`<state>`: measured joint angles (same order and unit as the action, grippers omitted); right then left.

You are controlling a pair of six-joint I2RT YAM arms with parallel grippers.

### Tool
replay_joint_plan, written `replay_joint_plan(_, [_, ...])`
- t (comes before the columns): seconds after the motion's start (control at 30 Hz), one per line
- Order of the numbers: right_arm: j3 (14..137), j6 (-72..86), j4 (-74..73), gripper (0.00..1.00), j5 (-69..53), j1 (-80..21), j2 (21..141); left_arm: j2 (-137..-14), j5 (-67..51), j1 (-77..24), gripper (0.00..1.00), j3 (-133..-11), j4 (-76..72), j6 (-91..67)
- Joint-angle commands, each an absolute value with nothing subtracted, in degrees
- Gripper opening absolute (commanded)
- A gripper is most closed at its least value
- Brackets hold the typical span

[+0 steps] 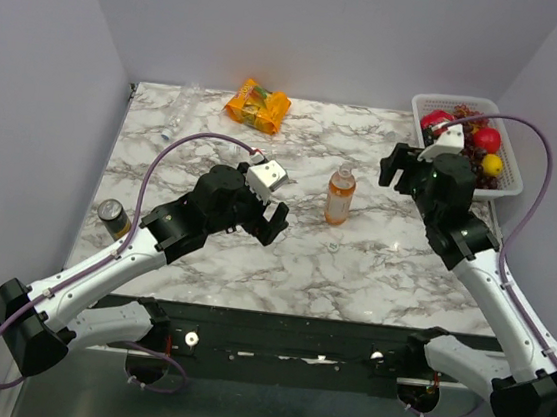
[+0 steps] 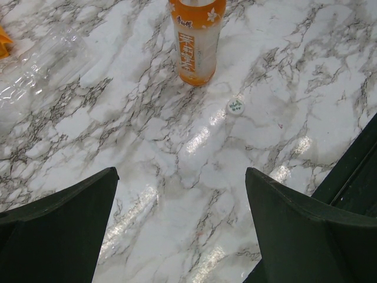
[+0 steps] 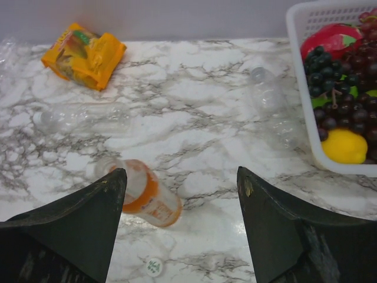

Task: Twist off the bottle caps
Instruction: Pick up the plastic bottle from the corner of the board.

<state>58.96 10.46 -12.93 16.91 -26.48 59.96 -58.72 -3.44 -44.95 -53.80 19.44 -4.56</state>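
Your left gripper hangs spread wide and empty over the tabletop, near the orange bottle. The bottle stands upright mid-table with its mouth uncovered. A white cap lies on the marble just beside its base. Your right gripper is also spread, holding nothing, on the bottle's other side. Three clear bottles lie flat farther back.

Counted — one orange bottle; three clear bottles; one white cap.
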Motion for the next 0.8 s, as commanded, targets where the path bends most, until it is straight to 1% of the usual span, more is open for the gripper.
replay_joint_plan(0.0, [61.42,9.23,-12.92,0.83,5.29,-17.87,63.18,-57.92,-3.60,-44.82,0.99,-53.96,19.42,-4.92])
replay_joint_plan(0.07, [62.66,8.88,-12.83,0.83,2.38,-15.22,65.03,-58.01,-3.52,-44.91,0.99,-54.05,19.51,-4.83])
replay_joint_plan(0.1, [63.54,8.53,-12.92,0.83,1.07,-12.33,66.43,-58.01,-3.52,-44.91,0.99,-54.05,19.60,-4.92])
replay_joint_plan(0.23, [68.97,9.93,-12.83,0.84,-10.24,-4.32,73.55,-58.18,-3.43,-44.82,0.99,-54.23,19.78,-4.75])
replay_joint_plan(0.27, [69.95,9.84,-13.01,0.84,-10.63,-3.52,76.96,-58.18,-3.51,-44.82,0.99,-54.32,19.95,-4.66])
replay_joint_plan(0.43, [78.82,3.96,-16.69,0.83,-6.60,-2.90,88.22,-58.62,-3.51,-44.82,0.99,-54.49,20.30,-4.57])
replay_joint_plan(0.47, [82.75,2.91,-17.66,0.82,-6.85,-2.81,92.51,-58.71,-3.69,-44.82,0.99,-54.49,20.30,-4.57])
replay_joint_plan(0.57, [88.66,0.62,-21.00,0.80,-5.28,-2.90,98.50,-59.06,-3.87,-44.82,0.99,-54.49,20.39,-4.48])
replay_joint_plan(0.6, [92.07,-2.69,-21.70,0.79,-5.19,-2.99,101.83,-59.15,-3.95,-44.82,0.99,-54.49,20.39,-4.57])
replay_joint_plan(0.7, [97.88,-7.27,-23.64,0.78,-5.63,-3.69,107.38,-59.68,-4.39,-44.82,0.99,-54.58,20.57,-4.48])
replay_joint_plan(0.77, [100.27,-9.74,-24.96,0.78,-3.35,-4.57,109.50,-60.12,-4.22,-44.82,0.99,-54.76,20.65,-4.48])
